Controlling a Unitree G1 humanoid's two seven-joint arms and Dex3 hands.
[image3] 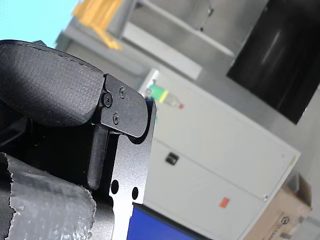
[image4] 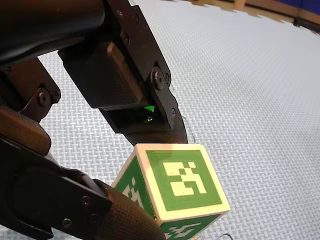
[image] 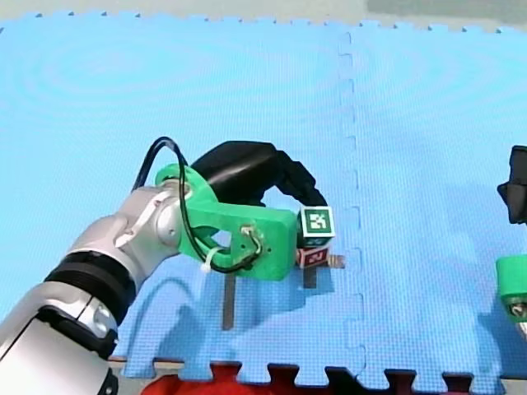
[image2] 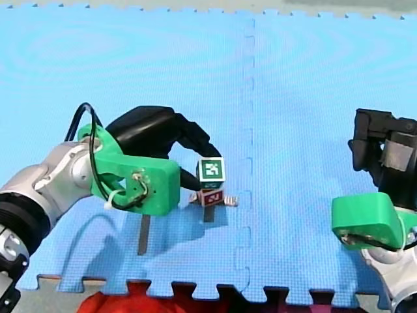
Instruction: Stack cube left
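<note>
A green cube point(image: 317, 222) with a white pattern on top sits on a red cube point(image: 313, 257) near the middle front of the blue foam mat point(image: 247, 90). My left hand point(image2: 195, 163) comes in from the left, its black fingers closed around the green cube point(image4: 180, 185). One finger point(image4: 125, 85) lies behind the cube and another presses its near side. The red cube point(image2: 211, 197) stands on the mat just left of the seam. My right hand point(image2: 378, 147) hovers at the mat's right edge, holding nothing.
A jigsaw seam point(image: 354, 164) runs front to back through the mat, just right of the cubes. The mat's toothed front edge point(image: 272, 370) lies close below them, with red material point(image2: 117, 303) beyond it. Green wrist mounts point(image2: 140, 182) sit on both arms.
</note>
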